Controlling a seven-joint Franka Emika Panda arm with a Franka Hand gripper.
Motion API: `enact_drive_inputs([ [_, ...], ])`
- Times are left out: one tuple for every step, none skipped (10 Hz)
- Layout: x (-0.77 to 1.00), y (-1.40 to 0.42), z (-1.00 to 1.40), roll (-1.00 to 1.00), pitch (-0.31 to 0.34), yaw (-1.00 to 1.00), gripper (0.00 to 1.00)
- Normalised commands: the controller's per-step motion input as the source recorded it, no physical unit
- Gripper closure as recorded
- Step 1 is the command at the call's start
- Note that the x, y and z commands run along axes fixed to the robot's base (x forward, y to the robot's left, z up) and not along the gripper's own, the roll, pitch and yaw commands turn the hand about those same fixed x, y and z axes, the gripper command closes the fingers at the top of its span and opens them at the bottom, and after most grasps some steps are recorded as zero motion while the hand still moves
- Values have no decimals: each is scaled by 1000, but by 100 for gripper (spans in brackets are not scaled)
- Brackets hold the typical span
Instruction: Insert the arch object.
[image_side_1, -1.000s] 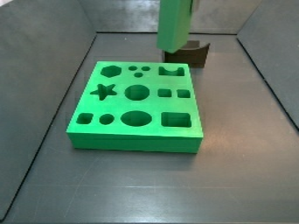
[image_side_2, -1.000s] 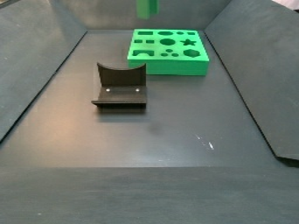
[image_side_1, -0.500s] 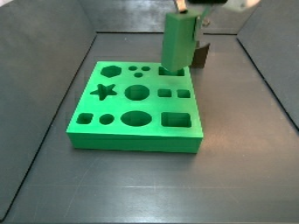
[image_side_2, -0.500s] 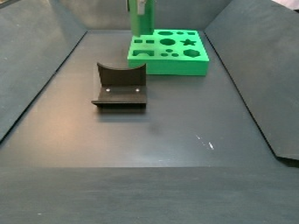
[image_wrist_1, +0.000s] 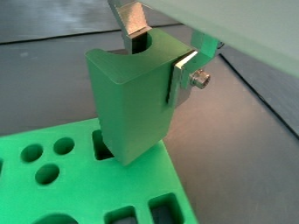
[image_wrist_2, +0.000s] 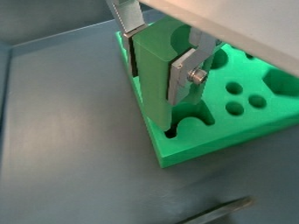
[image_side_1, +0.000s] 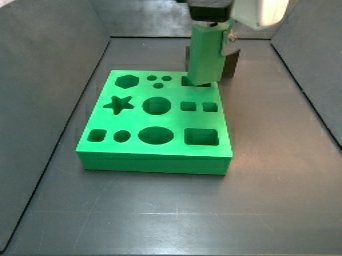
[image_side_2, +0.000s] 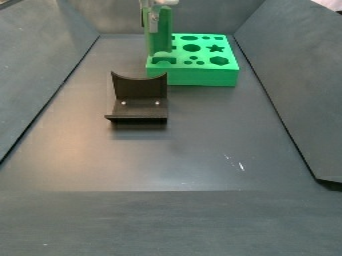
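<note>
Dark grey matte floor (image_side_2: 174, 195) all over, with a soft pale sheen toward the near end. Couple of tiny light scratches (image_side_2: 235, 161) a bit off the middle. Boxed in by sloping dark grey side walls (image_side_2: 38, 85) in both side views, kind of like a shallow bin. Back wall (image_side_1: 134, 15) lighter, brushed-metal look with faint vertical streaks. Another dark panel (image_side_2: 329, 165) poking in at a near corner. Lighting soft and even, only faint shadows.
</note>
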Motion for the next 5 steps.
enact_drive_inputs([
  [0, 0, -151, 0, -107, -1000, 100],
  [0, 0, -137, 0, -110, -1000, 100],
  [0, 0, -131, 0, -110, -1000, 100],
  [0, 0, -106, 0, -104, -1000, 100],
  [-291, 89, -74, 4, -63, -817, 100],
])
